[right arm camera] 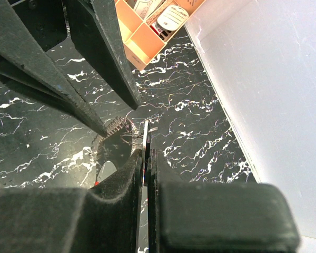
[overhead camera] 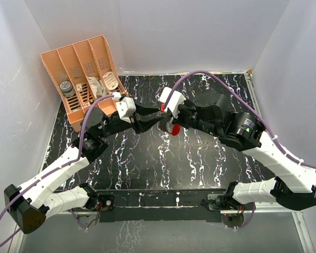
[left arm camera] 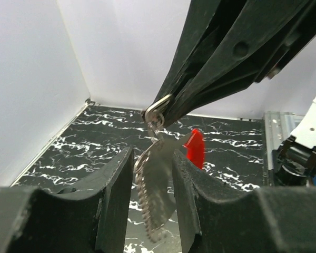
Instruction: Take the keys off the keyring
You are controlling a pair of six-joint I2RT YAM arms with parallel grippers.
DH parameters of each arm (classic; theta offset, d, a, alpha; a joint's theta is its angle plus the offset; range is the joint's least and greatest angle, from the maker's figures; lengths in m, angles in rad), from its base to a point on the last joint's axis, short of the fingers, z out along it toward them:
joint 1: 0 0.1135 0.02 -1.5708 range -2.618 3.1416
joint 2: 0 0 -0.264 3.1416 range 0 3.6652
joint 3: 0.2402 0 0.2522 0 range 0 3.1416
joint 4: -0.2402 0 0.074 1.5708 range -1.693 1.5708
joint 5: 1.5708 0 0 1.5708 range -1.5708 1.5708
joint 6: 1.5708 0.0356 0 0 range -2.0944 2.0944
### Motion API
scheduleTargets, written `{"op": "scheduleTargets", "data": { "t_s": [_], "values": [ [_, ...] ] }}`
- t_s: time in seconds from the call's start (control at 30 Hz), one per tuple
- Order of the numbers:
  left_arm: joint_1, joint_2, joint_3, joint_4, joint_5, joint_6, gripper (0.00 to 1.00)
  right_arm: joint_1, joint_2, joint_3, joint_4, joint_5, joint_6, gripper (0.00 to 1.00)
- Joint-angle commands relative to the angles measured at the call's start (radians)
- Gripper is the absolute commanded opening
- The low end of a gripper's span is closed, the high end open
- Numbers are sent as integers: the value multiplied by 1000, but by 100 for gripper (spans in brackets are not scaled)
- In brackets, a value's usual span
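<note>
My right gripper [overhead camera: 166, 118] is shut on the keyring's thin metal part, seen edge-on [right arm camera: 147, 136] between its closed fingers [right arm camera: 146, 154]. The keyring's red oval tag [overhead camera: 175, 129] hangs just below the grip, above the table, and shows again behind the jaws [left arm camera: 195, 147]. A flat silvery key [left arm camera: 155, 195] with a toothed edge dangles from the wire ring. My left gripper [left arm camera: 154, 153] stands partly open around that key: its top leans on the right finger, and a gap shows on the left side. The right gripper's fingers reach in from above beside the key [right arm camera: 109, 129].
A peach organiser [overhead camera: 73, 48] with small items in its slots stands at the back left, also in the right wrist view [right arm camera: 142, 45]. White walls close in the black marbled table [overhead camera: 163, 168] on three sides. Both arms meet over its middle.
</note>
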Motion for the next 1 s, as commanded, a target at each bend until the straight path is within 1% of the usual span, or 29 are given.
{"op": "scheduleTargets", "data": {
  "t_s": [0.0,0.1,0.2,0.37,0.8,0.97],
  "values": [
    [5,-51,-12,105,53,-57,33,5,-20,-6,105,2,0,0],
    [4,-46,-6,99,56,-67,32,5,-20,-12,116,4,0,0],
    [3,-28,-5,96,46,-67,28,5,-20,-14,123,4,2,0],
    [4,-15,-28,121,2,-71,23,5,-22,-17,130,-2,8,0],
    [3,-12,-47,178,-83,-57,22,5,-21,-20,134,-23,15,0],
    [4,9,-34,189,-81,-51,22,5,-17,-20,137,-28,19,0]
  ]
}}
